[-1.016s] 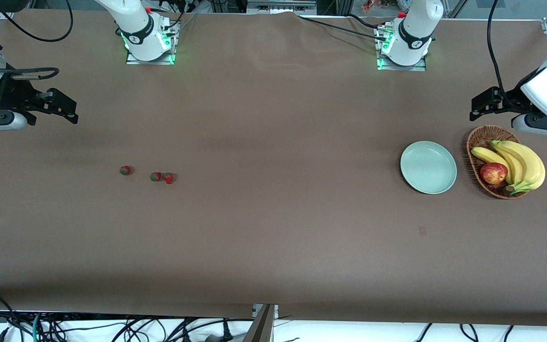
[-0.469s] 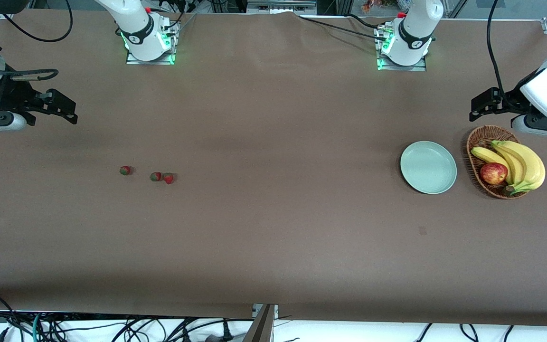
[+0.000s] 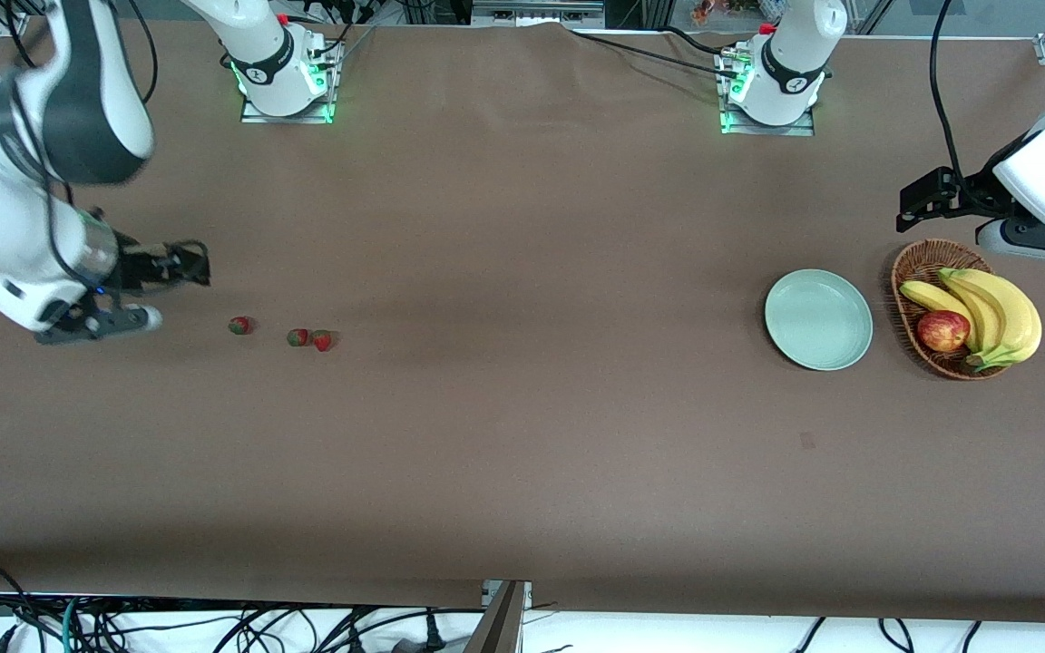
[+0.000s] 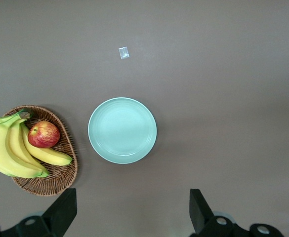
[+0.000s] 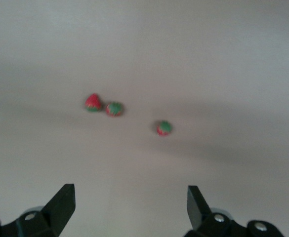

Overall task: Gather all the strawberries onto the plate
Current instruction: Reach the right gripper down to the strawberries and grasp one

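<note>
Fingers spread wide and holding nothing, the right gripper [image 3: 187,263] hangs in the air over the bare table [image 3: 522,435] at the right arm's end, just beside the three strawberries. In the right wrist view its two dark fingertips [image 5: 60,205] frame the berries, with clear cloth between the tips and the fruit.

The strawberries lie on the brown cloth in a loose row. One strawberry [image 3: 239,325] sits alone, closest to the right gripper; the second strawberry [image 3: 297,337] and third strawberry [image 3: 322,340] lie touching or nearly so, a little nearer to the front camera and toward the table's middle. None of them is in the plate.

The left gripper [image 3: 917,201] waits at the left arm's end of the table, up over the cloth beside the wicker basket [image 3: 913,263], its fingers [image 4: 62,212] likewise parted and empty. The pale green plate [image 3: 818,319] rests on the table just beside the basket, toward the table's middle and well apart from the strawberries. The basket holds bananas [image 3: 999,313] and an apple [image 3: 942,331].
</note>
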Robot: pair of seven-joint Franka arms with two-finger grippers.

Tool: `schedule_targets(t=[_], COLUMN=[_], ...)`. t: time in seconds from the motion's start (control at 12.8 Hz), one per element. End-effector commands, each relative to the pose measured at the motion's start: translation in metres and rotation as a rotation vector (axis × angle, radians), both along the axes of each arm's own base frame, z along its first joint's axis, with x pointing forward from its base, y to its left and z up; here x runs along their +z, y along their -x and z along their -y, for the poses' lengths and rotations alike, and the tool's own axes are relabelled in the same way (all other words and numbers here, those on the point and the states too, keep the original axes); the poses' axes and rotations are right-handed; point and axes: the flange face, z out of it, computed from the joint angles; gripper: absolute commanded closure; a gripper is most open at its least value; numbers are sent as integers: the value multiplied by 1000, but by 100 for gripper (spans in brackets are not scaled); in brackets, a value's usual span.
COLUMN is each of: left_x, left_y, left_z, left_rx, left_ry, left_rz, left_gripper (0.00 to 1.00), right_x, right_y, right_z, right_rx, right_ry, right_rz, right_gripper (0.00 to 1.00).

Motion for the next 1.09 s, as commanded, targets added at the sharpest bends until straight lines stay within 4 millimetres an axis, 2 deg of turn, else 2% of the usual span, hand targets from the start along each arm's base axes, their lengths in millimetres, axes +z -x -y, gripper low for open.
schedule_targets(t=[0.0,0.16,0.23,0.31,0.47,0.86,1.02], left_x=[5,5,5,5,5,5,5], left_y=[-2,-2,-2,-2,-2,-3,-2], left_z=[2,2,2,2,2,2,2], left_rx=[-13,-13,-13,-13,-13,-13,-13], left_ry=[-17,-17,-17,-17,-17,-17,-17], left_rz=[14,14,14,14,14,15,15], left_gripper=[0,0,0,0,0,0,0], right_x=[-92,-153,-177,-193,-209,-234,-239], right_y=[14,18,20,21,30,44,48], right_z=[25,48,63,69,77,74,72], right_rx=[3,11,-4,-12,-30,-57,-52], right_ry=[3,12,14,15,1,-18,-19], right_rz=[40,74,80,77,47,59,61], right_gripper=[0,0,0,1,1,2,8])
